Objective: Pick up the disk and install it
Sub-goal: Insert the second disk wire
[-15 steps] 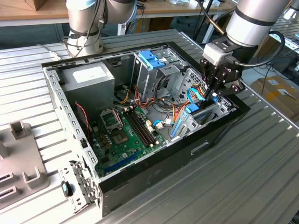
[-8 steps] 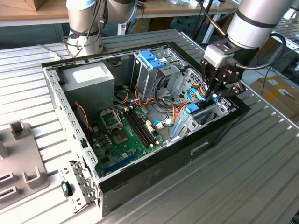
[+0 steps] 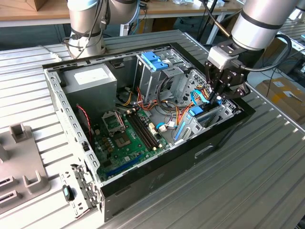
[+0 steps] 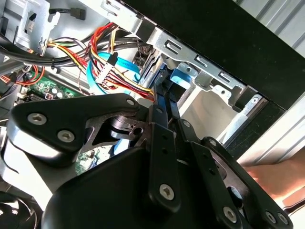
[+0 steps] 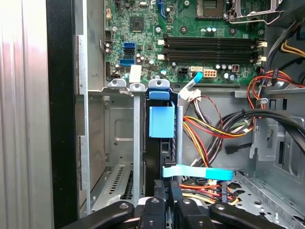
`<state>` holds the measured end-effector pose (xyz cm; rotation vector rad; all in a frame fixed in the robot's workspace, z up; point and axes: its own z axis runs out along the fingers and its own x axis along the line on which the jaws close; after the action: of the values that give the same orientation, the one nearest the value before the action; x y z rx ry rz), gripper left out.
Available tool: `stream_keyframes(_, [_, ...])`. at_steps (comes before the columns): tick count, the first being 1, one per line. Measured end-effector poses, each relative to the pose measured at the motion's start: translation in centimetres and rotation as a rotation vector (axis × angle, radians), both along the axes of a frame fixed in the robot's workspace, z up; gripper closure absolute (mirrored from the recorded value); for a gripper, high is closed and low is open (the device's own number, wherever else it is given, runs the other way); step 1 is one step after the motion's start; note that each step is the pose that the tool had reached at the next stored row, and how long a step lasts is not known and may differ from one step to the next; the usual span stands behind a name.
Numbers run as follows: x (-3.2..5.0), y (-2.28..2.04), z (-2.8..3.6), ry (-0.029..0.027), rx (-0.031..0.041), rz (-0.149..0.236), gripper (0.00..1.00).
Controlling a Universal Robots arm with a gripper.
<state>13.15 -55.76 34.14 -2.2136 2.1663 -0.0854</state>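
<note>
The gripper [image 5: 164, 202] has its jaws closed on the edge of the disk [image 5: 162, 121], upright in the computer case [image 3: 224, 138] bay. The disk looks stiff, heavy and fragile; its side rails seem the safest hold.

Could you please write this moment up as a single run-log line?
gripper: inside computer case, shut on disk | disk: standing on edge in drive bay | bay side: the exterior view's right

Cables [image 5: 214, 129] crowding the drive bay [image 5: 116, 157]
</note>
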Motion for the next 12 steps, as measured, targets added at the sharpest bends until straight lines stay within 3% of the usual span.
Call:
stream_keyframes(5, [-0.01,0.0,-0.07,0.0,0.001,0.0,0.83])
stream_keyframes(8, [-0.01,0.0,-0.04,0.0,0.0003,0.0,0.7])
stream_keyframes(9, [-0.01,-0.01,-0.01,0.0,0.0,0.0,0.7])
stream_keyframes(12, [-0.01,0.0,0.47,0.0,0.0002,0.0,0.7])
